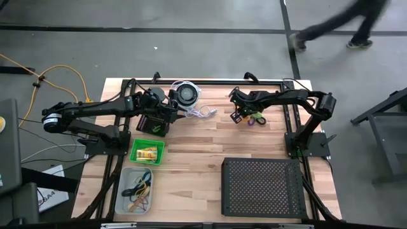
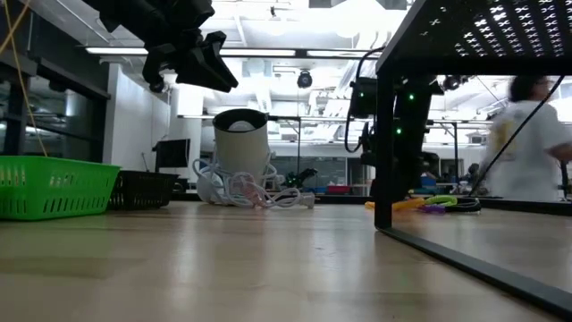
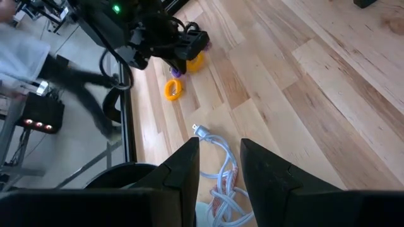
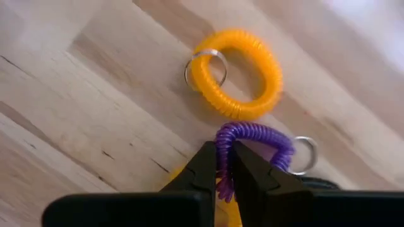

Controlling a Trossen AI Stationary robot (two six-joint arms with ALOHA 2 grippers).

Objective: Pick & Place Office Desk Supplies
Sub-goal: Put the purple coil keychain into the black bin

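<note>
— What colors are the coils?
— One coil [image 4: 243, 74] is orange, one [image 4: 255, 144] is purple.
— And the basket [image 1: 147, 152]?
— Green. The tray [image 1: 262, 187] is black with little holes.

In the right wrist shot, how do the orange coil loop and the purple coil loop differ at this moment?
The orange coil loop lies free on the wooden table, while the purple coil loop is pinched between the fingers of the right gripper. The orange one shows its whole ring; the purple one is partly hidden by the fingers. The orange one lies farther from the gripper than the purple one. Both are spiral-cord loops, each with a metal key ring attached.
</note>
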